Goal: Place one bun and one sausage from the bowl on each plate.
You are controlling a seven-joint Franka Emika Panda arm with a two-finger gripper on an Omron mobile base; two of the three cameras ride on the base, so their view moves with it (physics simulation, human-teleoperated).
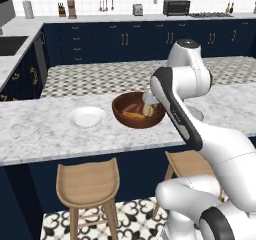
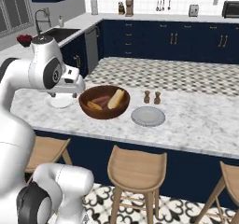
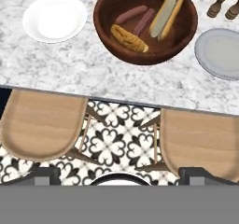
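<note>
Hand view looks down on the round reddish-brown wooden bowl (image 3: 145, 22) on the marble bench (image 3: 84, 69), between the flat white plate (image 3: 54, 18) and the flat grey plate (image 3: 219, 52). One pale bun, one golden-brown bun and two pinkish sausages (image 3: 137, 18) lie slanted inside, ahead of the claw (image 3: 120, 175). Its tips are wide apart, so it is open.

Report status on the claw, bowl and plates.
Claw open, nothing held. Wooden bowl holds two sausages and buns; white plate and grey plate bare. Salt and pepper shakers near grey plate.
</note>
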